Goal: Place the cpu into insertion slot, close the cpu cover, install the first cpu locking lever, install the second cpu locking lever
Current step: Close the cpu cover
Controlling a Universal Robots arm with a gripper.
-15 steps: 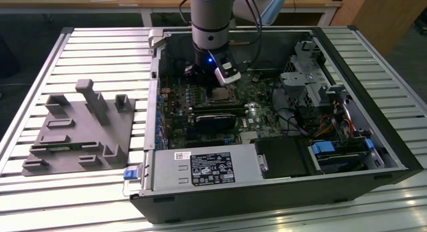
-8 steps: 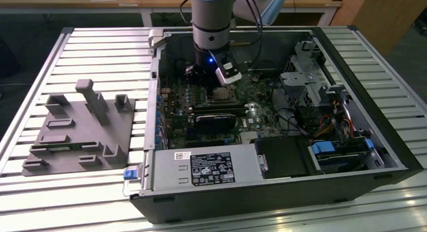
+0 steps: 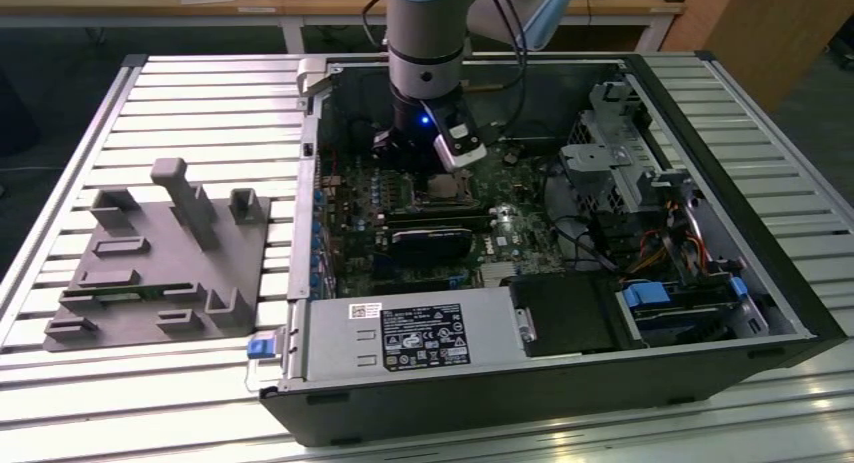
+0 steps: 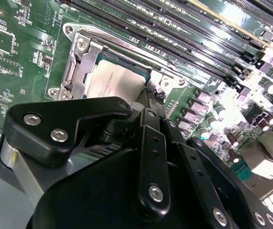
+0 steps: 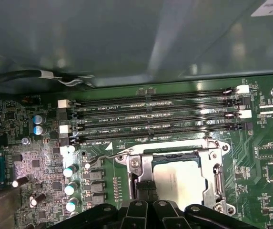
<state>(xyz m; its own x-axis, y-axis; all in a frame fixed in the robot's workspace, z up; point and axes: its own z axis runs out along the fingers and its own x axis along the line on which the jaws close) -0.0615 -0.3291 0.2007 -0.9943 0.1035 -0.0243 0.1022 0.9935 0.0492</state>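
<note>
Slatted metal table (image 3: 200, 93) carries an open computer case (image 3: 534, 398), into which a robot arm (image 3: 424, 43) reaches straight down in the exterior view. Well apart from the jaws, toward the exterior view's left, a grey moulded fixture (image 3: 160, 273) sits on the slats outside the case. A silvery labelled power-supply box (image 3: 400, 338) fills the end of the case nearest the exterior camera, also well clear of the jaws. Under the arm lies the green motherboard (image 5: 265, 157), and in both wrist views four long memory slots (image 5: 150, 114) run across it beyond the socket, on the side away from the jaws. The insertion slot (image 5: 174, 159) lies directly at the jaws, and the cpu cover (image 5: 207, 162) — a silvery frame with a square window — lies flat around it. A thin wire lever (image 5: 165, 143) runs along the frame's edge farthest from the jaws (whether it is hooked down cannot be told). The cpu (image 5: 179, 183) rests inside the slot just beside the jaws, its dull grey top showing through the window. The gripper (image 5: 143, 187) has its two black fingers (image 4: 149, 102) drawn together, tips down at the edge of the frame next to the chip — nothing can be made out between them.
</note>
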